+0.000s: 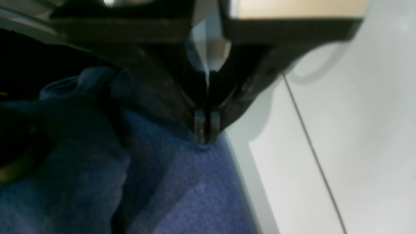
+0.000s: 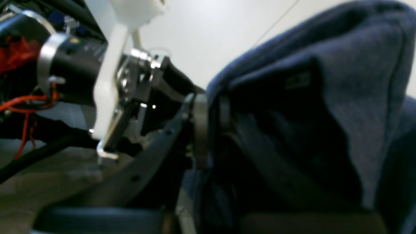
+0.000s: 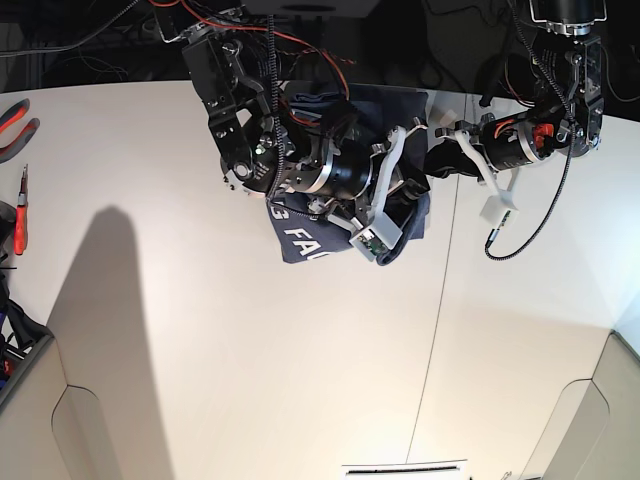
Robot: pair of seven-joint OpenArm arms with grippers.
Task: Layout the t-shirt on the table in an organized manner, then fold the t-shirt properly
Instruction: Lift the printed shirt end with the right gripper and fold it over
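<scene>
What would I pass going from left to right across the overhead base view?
Red-handled tools at the table's left edge → bare white table → the arm with the right gripper, over the navy t-shirt → thin dark seam line → the other arm's dangling black cable.

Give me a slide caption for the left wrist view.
Left gripper shut above the navy t-shirt beside the white table.

You see the t-shirt bunched at the table's far edge, left of the seam, under both arms.
</scene>
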